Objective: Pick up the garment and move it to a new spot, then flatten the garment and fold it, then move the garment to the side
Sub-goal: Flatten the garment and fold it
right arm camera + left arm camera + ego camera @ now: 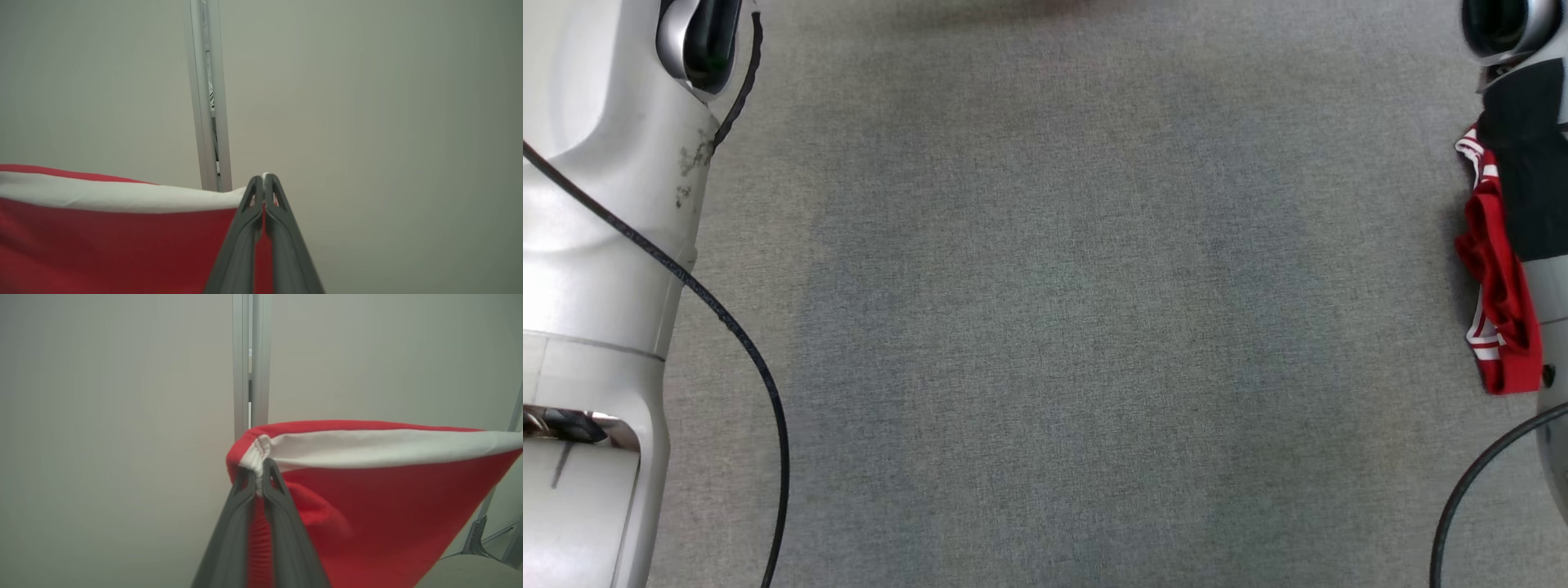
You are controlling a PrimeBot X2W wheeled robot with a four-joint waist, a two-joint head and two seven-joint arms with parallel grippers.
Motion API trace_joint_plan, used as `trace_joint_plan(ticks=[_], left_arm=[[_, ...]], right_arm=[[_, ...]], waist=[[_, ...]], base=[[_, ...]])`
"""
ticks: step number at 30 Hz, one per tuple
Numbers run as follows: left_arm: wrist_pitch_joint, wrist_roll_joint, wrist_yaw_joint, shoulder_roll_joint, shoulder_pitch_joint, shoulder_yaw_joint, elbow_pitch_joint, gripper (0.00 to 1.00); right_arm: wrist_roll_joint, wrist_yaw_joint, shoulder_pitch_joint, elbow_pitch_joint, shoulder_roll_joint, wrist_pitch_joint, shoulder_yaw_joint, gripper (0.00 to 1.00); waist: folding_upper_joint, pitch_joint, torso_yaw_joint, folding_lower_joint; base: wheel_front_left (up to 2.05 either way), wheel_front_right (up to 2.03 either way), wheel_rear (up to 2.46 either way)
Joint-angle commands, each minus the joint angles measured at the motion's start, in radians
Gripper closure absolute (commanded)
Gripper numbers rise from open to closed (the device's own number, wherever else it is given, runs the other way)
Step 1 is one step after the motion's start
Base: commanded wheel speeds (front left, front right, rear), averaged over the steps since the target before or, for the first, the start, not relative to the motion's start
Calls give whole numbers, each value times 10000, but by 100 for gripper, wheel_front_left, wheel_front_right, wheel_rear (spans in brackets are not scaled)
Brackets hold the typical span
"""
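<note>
The left gripper (261, 465) has its jaws pressed together on one corner of the garment (388, 490), pinching the gathered end of the white band (367, 447). From there the cloth runs taut to the right. In the right wrist view the same garment comes in from the left, and the right gripper (264, 179) is clamped on the band's other end. The garment therefore hangs in the air, stretched between the two grippers in front of a pale wall and a metal post (249, 355). It looks light, soft and limp, likely to sag and bunch wherever it is not held, and it is not fragile. The band seems the firmest and stretchiest part, so its two ends are probably the best places to grip for spreading the garment flat. It is bright red with a broad white band along its top edge. In the head view, a separate red cloth with thin white stripes lies at the far right beside the right arm (1531, 180), on the grey surface (1045, 327).
</note>
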Motion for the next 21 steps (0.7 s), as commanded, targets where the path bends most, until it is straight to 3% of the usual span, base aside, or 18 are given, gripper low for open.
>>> trace_joint_plan(ticks=[1, 10, 15, 21], left_arm=[[-107, -73, -112, -82, -344, 28, 710, 100], [-252, -321, -375, -635, 508, -320, 2030, 100], [-251, -287, -406, -721, 2847, -144, 804, 100], [-252, 231, -409, -740, 5714, 18, -917, 100]], right_arm=[[1, 1, -250, 438, 133, -62, 113, 100], [1008, 1, 1017, 384, 288, -55, 1013, 100], [2299, 1, 3646, -958, -9, -48, 1455, 100], [3039, 2, 6705, -2657, -401, -49, 1267, 100]], waist=[[0, 174, -85, 0], [0, 366, 80, 0], [0, 245, 127, 0], [0, -159, 135, 0]], base=[[0, 0, 0], [0, 0, 0], [0, 0, 0], [0, 0, 0]])
